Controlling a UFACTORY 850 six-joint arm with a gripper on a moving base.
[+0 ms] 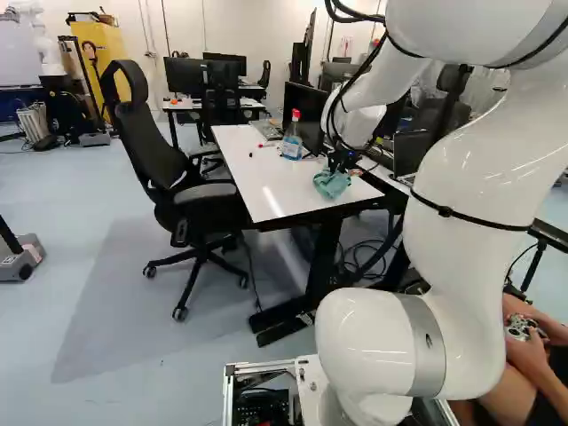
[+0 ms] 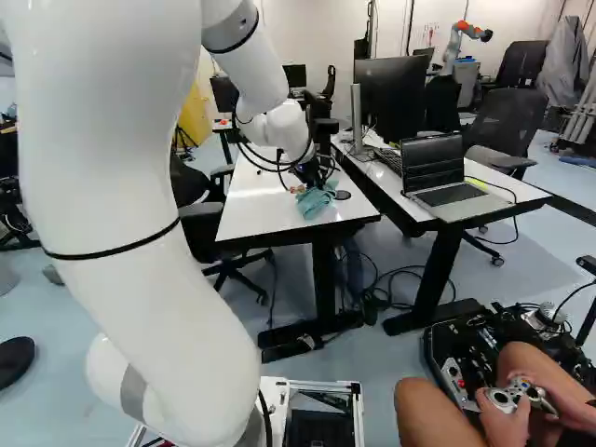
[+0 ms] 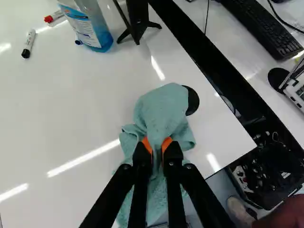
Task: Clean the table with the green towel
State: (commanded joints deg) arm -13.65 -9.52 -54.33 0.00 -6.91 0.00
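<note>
You've got the pincer (image 3: 159, 148) clamped on the green towel (image 3: 164, 114), right at a bunched fold, and it's lying on the table (image 1: 257, 177) near the corner! Light, limp stuff, nothing to crush; that gathered middle looks your best hold, though loose edges may fold under.

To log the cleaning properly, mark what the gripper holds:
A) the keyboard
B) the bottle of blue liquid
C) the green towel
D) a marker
C: in the wrist view, the gripper pinches the green towel between its orange pads.
</note>
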